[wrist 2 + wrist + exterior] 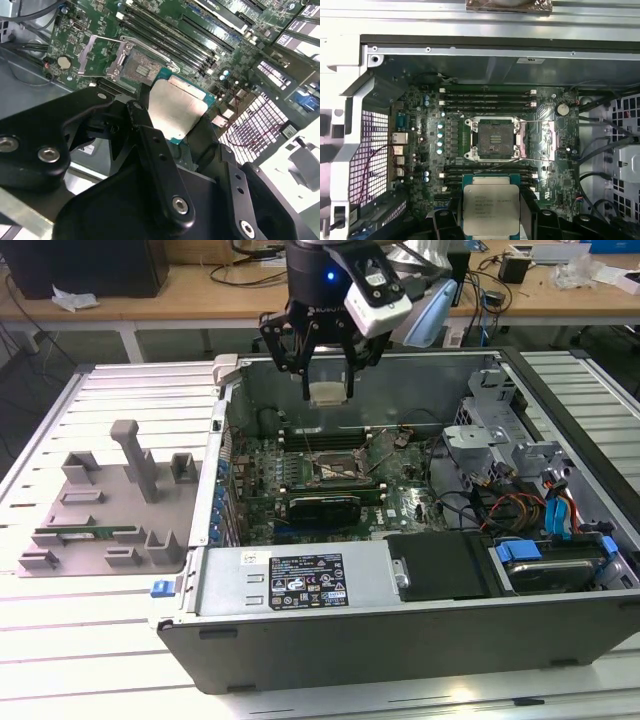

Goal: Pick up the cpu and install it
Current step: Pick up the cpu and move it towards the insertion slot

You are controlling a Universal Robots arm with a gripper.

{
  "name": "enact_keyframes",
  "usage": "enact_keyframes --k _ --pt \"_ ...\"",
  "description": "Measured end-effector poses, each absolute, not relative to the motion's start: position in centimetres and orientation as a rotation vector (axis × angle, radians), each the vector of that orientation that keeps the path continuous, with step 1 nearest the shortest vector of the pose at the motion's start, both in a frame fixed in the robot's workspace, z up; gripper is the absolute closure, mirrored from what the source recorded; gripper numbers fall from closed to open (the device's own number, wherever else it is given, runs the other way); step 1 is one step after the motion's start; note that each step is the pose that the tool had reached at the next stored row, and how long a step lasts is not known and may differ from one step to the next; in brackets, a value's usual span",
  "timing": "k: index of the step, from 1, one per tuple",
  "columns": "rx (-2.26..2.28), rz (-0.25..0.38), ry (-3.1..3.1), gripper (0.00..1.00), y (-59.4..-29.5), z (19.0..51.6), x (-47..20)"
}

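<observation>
The claw (328, 388) pinches the cpu (328, 394) by two opposite edges, its black fingers (150, 135) pressed against the chip's sides. In both wrist views the cpu (491, 207) turns its silvery metal top to the camera, with the green rim of its board showing around the metal. The chip hangs in the air above the open computer case (400, 635), apart from the motherboard (270, 475) beneath it.

On that board the black square-framed socket (495, 139) lies uncovered, its metal load plate (547, 141) swung open to one side. The cpu is near the socket but not in it. Rows of memory slots (487, 97) run along two sides of the socket.

In the exterior view the case lies on its side on the slatted white bench (100, 660), with the power supply (300, 580) against its near wall. At the exterior view's left, just beside the case, a grey fixture (110, 495) rests on the bench. A long green memory stick (85, 534) lies in one of its grooves, well apart from the claw.
</observation>
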State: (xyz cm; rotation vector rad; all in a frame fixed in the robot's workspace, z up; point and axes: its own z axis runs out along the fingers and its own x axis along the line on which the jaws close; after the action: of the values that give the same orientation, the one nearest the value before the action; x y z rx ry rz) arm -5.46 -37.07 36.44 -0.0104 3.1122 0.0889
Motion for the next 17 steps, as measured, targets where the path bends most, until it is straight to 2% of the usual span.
enact_keyframes --k 17 --pt "-0.010 0.086 3.112 0.45 -37.0 32.6 -5.5"
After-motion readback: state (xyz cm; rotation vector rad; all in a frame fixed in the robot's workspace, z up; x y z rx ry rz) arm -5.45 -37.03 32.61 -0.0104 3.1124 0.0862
